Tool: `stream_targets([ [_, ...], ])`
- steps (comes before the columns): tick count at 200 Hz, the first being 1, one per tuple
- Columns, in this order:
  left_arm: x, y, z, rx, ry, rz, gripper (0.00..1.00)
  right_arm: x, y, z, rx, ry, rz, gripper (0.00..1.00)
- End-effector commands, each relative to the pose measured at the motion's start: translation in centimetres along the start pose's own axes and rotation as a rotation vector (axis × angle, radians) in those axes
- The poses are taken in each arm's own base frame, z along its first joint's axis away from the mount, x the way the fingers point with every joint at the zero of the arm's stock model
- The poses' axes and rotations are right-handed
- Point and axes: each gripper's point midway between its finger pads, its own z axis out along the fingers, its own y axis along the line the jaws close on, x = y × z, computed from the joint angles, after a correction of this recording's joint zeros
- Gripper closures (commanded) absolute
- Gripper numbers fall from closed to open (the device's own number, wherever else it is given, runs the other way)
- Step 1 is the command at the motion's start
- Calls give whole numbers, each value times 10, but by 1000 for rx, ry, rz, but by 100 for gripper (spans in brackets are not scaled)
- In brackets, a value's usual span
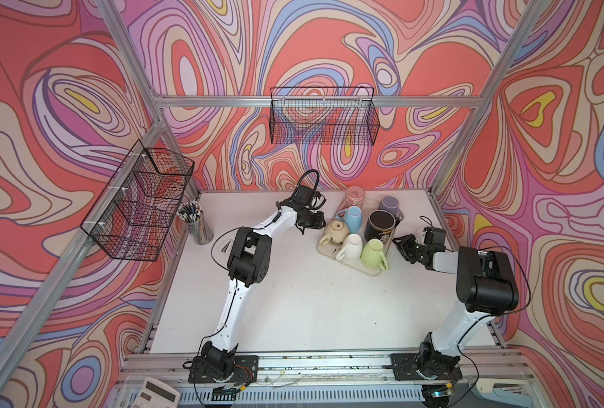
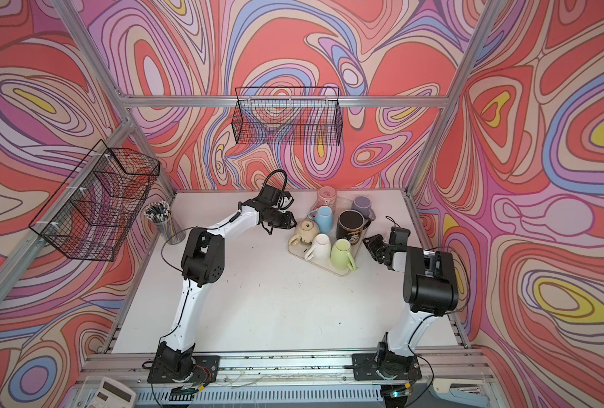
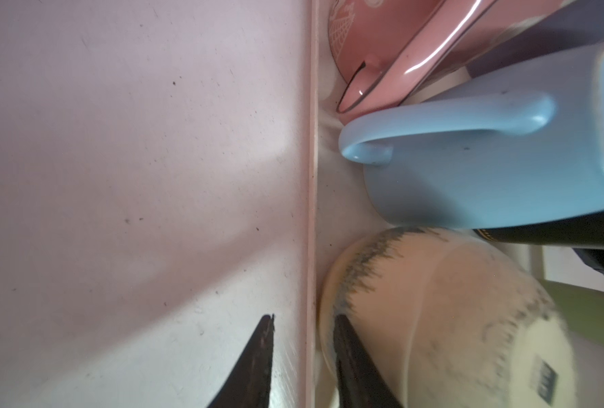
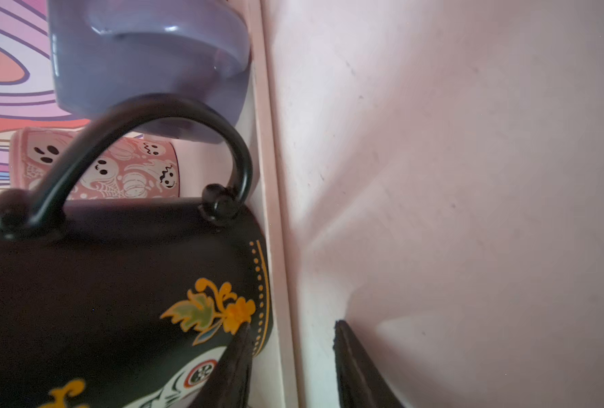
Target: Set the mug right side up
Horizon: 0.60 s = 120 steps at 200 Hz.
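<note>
Tray rim lies inside half-spread left end effector and half-spread right end effector.

Left wrist view: cream mug ran off the lower edge and blue mug off one side. Pink mug was cut by the upper edge.

Right wrist view: black mug was cropped at two edges, purple mug at one.

In a top view: tray lay mostly covered by mugs. Calculator was cut by the bottom edge. Pens were too small to count.
</note>
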Motion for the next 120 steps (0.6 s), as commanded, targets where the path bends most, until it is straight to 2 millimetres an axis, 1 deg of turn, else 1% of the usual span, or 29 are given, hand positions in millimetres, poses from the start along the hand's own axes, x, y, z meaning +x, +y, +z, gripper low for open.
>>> stream_targets([
  [1,11,-6,11,4,50,16,67,-2,1,3,-20,1,-3,61],
  [61,24,-14,26,-10,87,42,68,1,-2,7,-26,14,-2,61],
  [101,32,-6,32,-50,109,34,69,2,0,10,-30,19,-6,61],
  [120,34,-2,33,-69,116,34,71,4,1,12,-31,24,-10,61],
])
